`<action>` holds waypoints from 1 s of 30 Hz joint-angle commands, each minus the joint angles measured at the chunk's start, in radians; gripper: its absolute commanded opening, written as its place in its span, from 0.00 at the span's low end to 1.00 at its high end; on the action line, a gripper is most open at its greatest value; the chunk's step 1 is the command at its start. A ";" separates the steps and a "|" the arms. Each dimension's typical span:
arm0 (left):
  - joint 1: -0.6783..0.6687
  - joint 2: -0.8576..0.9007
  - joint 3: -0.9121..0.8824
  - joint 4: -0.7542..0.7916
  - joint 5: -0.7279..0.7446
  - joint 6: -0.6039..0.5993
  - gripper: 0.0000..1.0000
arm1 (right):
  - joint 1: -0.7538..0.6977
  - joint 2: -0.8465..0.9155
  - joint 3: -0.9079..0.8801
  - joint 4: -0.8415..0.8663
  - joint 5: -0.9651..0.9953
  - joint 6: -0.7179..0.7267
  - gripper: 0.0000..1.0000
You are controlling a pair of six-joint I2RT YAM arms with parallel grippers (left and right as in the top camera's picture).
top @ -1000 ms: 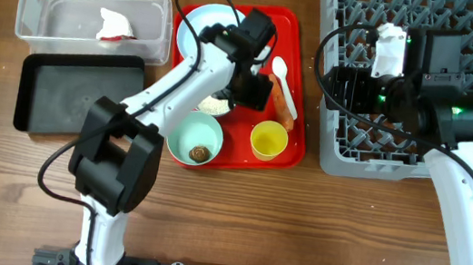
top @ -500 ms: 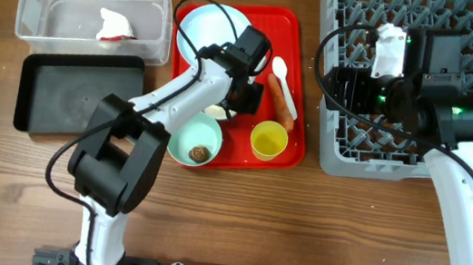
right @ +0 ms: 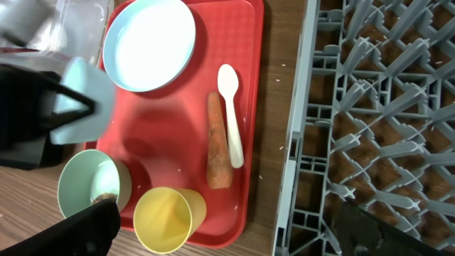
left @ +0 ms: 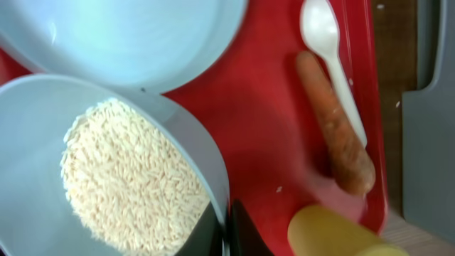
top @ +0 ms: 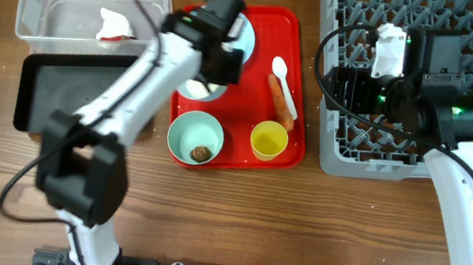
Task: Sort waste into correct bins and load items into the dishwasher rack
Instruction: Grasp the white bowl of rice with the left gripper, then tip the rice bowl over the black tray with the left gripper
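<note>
The left gripper [left: 226, 229] is clamped on the rim of the white bowl [left: 35, 142], with the rim wedged between its two fingers and the rice grains [left: 121, 178] heaped just beside the tips. Past the bowl lies the pale blue plate [left: 128, 35]. To this gripper's right, on the red tray [left: 270, 107], are the carrot stick [left: 334, 135], the white spoon [left: 330, 57] and, nearest, the yellow cup [left: 341, 231]. The right gripper [right: 229, 213] hangs spread wide and empty, the dishwasher rack [right: 384, 107] to its right.
</note>
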 commanded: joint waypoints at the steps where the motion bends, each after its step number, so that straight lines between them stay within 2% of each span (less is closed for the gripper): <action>1: 0.180 -0.179 0.021 -0.096 0.066 -0.039 0.04 | 0.003 0.011 -0.007 0.000 -0.016 0.001 1.00; 3: 0.320 -0.238 0.021 -0.198 0.078 0.029 0.04 | 0.003 0.011 -0.007 0.003 -0.016 0.001 1.00; 5: 0.453 -0.242 0.016 -0.285 0.160 0.108 0.04 | 0.003 0.011 -0.007 0.008 -0.016 0.001 1.00; 10: 0.670 -0.240 -0.119 -0.261 0.459 0.296 0.04 | 0.003 0.011 -0.008 0.010 -0.016 0.003 1.00; 12: 0.732 -0.240 -0.183 -0.227 0.530 0.343 0.04 | 0.003 0.011 -0.008 0.011 -0.016 0.003 1.00; 18: 0.921 -0.195 -0.333 -0.025 0.732 0.357 0.04 | 0.003 0.028 -0.031 -0.006 -0.016 0.019 1.00; 22: 0.973 -0.133 -0.336 0.010 0.758 0.360 0.04 | 0.003 0.054 -0.032 -0.012 -0.016 0.019 1.00; 30: 1.131 -0.089 -0.336 0.027 1.043 0.380 0.04 | 0.003 0.080 -0.032 -0.038 -0.016 0.030 1.00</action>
